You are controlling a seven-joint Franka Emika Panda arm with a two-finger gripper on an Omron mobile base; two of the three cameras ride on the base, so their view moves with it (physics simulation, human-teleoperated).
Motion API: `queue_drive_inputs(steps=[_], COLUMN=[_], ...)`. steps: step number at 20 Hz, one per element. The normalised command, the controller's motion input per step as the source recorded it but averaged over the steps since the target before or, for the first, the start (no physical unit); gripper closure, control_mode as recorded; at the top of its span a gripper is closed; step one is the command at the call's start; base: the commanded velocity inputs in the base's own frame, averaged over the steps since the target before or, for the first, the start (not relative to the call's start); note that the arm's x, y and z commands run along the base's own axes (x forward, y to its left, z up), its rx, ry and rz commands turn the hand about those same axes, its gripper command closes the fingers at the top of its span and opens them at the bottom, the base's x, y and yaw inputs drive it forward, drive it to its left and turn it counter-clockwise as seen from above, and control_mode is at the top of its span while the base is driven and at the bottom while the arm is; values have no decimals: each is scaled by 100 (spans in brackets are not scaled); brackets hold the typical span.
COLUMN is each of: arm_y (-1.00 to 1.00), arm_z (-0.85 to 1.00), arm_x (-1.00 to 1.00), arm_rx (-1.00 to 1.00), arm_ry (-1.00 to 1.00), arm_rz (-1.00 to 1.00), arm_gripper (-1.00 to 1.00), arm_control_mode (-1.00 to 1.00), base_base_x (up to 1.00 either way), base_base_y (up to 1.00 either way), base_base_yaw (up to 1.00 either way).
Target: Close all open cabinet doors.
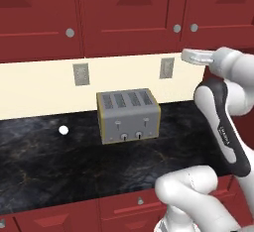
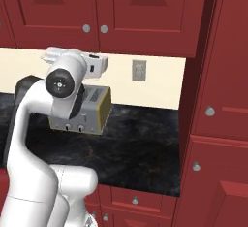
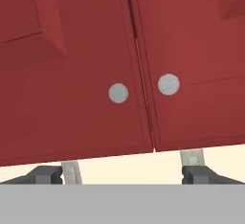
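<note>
While spread, the gripper [image 3: 122,174] faces seemingly closed cabinet doors [image 3: 81,74].

- Three cabinet doors [image 1: 124,15] run across the top of my left base view, with three knobs [image 1: 70,32] on them.
- One toaster [image 1: 128,115], centre frame.
- Two wall outlets [image 1: 81,74].
- One white ball [image 1: 63,130], left of centre.

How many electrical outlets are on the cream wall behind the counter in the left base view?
2: one outlet above and left of the toaster, another outlet above and right of it. The arm may hide more.
</note>
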Motion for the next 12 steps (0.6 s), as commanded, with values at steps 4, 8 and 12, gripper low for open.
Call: queue_drive_inputs(steps=[4,8,12], arm_y=[-47,-39,-4], arm_z=[1,0,-1], arm_x=[-77,-82,-48], arm_rx=[0,-5,-16], arm_ry=[13,7,14], arm_rz=[-9,-5,-15], arm_gripper=[-100,-100,-100], arm_control_mode=[-100,-100,-100], base_base_x=[0,0,0], base_base_y=[0,0,0], base_base_yaw=[0,0,0])
